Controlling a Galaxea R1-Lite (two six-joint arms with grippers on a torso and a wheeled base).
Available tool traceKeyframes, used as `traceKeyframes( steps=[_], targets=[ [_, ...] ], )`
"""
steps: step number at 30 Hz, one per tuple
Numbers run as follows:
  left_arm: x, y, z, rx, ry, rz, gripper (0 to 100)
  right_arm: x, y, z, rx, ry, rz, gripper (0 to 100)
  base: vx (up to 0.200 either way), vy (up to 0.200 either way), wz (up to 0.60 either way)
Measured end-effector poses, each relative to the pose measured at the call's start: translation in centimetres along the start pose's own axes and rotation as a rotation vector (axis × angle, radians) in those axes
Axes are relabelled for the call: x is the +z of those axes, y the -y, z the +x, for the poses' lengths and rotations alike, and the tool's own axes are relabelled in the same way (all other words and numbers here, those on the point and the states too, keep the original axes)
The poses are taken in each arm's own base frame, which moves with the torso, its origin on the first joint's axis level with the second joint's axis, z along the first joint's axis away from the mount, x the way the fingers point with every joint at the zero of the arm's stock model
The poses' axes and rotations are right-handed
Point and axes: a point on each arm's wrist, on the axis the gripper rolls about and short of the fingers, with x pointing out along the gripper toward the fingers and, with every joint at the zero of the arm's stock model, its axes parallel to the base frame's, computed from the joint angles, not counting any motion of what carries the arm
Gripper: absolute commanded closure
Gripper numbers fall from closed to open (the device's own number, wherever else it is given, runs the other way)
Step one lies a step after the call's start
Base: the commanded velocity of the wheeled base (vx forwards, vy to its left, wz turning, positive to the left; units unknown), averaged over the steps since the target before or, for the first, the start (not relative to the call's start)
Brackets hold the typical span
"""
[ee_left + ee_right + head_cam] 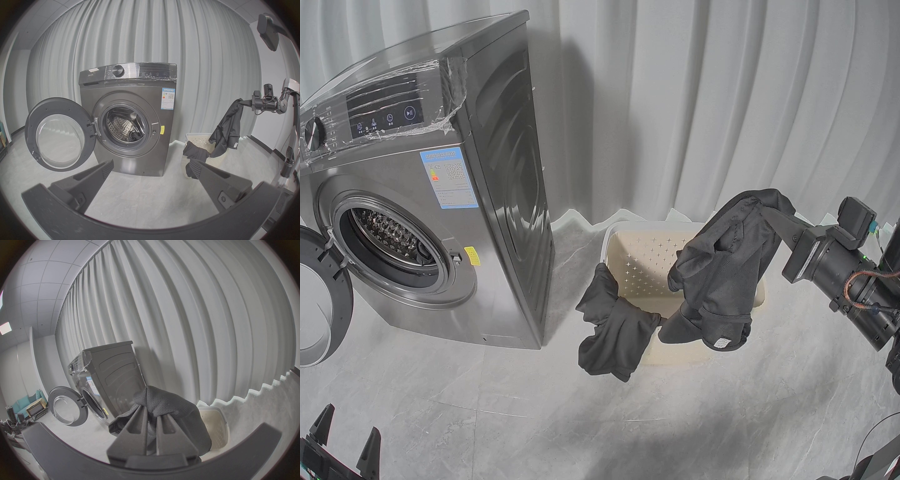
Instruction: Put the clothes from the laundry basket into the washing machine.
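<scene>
The right pincer (772, 215) was closed tight on a dark grey garment (725, 262), its two fingers pressed together with a fold of the cloth pinched between them. It held the garment up above the laundry basket (650, 250), toward the basket's right side. The cloth hung in loose folds from the pinch, and its lower hem, with a small white tag, dangled in front of the basket's near rim. Whether the hem touched the rim could not be told.

A second dark garment (615, 331) lay draped over the basket's near left corner, part of it inside and most of it hanging down the outside toward the grey tiled floor (550, 406). The basket itself was cream plastic with small perforations in its walls and stood on the floor.

The grey front-loading washing machine (487, 187) stood just left of the basket, apart from it. Its round door (315, 300) was swung wide open on the side away from the basket, baring the steel drum (394, 240).

The left pincer (351, 420) hovered well apart from the basket, far to its left and nearer the robot, its fingers spread wide and holding nothing.

A pale pleated curtain (706, 94) hung just behind the basket.
</scene>
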Motion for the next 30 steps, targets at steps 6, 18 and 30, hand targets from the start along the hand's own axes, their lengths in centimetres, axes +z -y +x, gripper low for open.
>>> traceKeyframes(
  steps=[6,18,30],
  targets=[
    [0.00,0.00,0.00,0.000,0.000,-0.001,0,-0.45,0.00,-0.01,0.002,-0.012,0.004,100,0.000,0.100,0.00],
    [-0.02,0.00,0.00,0.001,-0.002,-0.005,0,-0.57,0.06,-0.18,0.001,-0.014,0.004,100,0.000,0.200,0.00],
    [-0.02,0.00,0.00,0.002,-0.002,-0.006,0,-0.73,-0.11,-0.14,0.009,-0.021,0.009,100,0.000,0.200,0.00]
  ],
)
